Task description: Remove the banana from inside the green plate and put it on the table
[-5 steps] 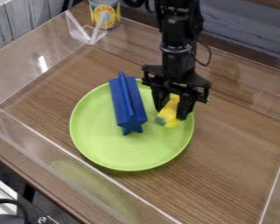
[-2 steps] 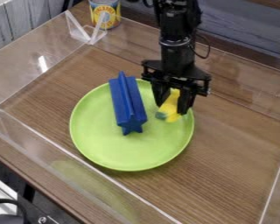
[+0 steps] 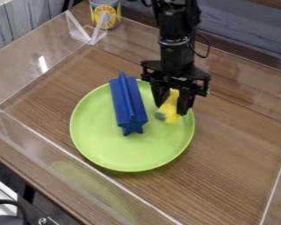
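Banana [image 3: 169, 112] sits inside the green plate [image 3: 108, 136], near its right rim, pinched upright by the closed gripper [image 3: 175, 107]; a blue block [image 3: 127, 105] lies left of it on the plate, all on the table [image 3: 242, 132]

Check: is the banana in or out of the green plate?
In. The banana sits over the green plate, near its right rim, between the shut jaws.

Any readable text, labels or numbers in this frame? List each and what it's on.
None can be read.
Yellow can behind the clear wall: a blue and white printed label, too blurred to read.
Blue block, green plate, banana, tool: no markings visible.
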Robot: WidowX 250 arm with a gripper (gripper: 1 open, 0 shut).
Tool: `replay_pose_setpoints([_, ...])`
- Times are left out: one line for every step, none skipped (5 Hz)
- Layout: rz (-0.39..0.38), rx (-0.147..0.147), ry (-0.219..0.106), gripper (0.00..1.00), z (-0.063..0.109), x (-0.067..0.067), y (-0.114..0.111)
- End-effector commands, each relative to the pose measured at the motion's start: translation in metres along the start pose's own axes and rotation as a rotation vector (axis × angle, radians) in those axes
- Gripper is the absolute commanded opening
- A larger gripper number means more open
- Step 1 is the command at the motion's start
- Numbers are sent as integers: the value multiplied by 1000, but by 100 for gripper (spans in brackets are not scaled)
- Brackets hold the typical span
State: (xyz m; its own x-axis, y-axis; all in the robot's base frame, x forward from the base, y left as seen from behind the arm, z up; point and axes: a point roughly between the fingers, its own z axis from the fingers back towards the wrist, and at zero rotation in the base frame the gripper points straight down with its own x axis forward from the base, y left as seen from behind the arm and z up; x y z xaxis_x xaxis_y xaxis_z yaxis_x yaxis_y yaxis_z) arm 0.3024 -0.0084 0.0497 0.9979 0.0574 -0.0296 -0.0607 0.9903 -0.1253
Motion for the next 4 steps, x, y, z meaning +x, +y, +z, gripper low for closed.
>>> replay_pose_setpoints([-21,-13,-100,0,32,11,-9])
replay_pose_setpoints([-31,-21,-101,0,37,11,-15])
replay_pose_setpoints([-39,-26,-101,0,40,11,-19])
replay_pose_setpoints([-48,-30,-102,0,42,11,-22])
